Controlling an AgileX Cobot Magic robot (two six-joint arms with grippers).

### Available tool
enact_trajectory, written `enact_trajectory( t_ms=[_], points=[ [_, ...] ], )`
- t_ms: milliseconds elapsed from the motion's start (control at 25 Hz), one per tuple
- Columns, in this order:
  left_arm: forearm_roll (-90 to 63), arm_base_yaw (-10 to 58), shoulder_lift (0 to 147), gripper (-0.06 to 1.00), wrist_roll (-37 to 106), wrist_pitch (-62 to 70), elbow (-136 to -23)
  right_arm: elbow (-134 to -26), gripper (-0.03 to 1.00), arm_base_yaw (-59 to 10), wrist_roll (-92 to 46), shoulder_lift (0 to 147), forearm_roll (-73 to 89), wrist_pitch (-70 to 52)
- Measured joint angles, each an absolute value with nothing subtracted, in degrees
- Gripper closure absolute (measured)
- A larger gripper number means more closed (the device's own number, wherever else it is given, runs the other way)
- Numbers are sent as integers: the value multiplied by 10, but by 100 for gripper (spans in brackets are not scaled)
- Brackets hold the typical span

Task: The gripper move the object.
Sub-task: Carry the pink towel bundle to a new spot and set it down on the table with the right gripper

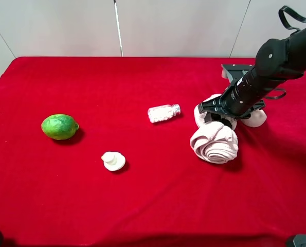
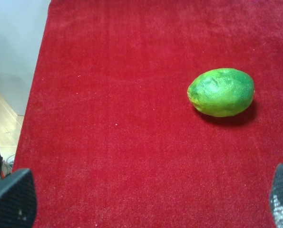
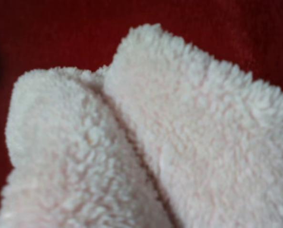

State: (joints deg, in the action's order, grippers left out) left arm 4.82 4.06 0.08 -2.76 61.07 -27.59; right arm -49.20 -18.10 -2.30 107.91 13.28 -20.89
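The pale pink fluffy towel [image 1: 214,143] lies on the red cloth at the right, one lump towards the front and another behind. My right gripper [image 1: 214,114] is pressed down between the two lumps, its black jaws sunk in the pile and closed on it. In the right wrist view the towel [image 3: 155,142] fills the frame from very close and the fingers are hidden. My left gripper [image 2: 146,209] is open and empty above the cloth, one dark fingertip [image 2: 13,199] in each lower corner; it is out of the exterior high view.
A green lime [image 1: 59,126] lies at the left and shows ahead of the left gripper [image 2: 221,92]. A clear bottle of white pills [image 1: 163,112] lies mid-table. A small smooth pale lump [image 1: 113,160] sits in front. A grey-black mount [image 1: 235,69] is part of the right arm.
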Motion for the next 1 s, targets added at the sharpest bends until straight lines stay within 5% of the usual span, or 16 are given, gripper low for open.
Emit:
enact_trajectory(
  t_ms=[1000],
  points=[
    [48, 41, 1, -3, -28, 611, -276, -550, 59, -176, -29, 949, 100, -352]
  ],
)
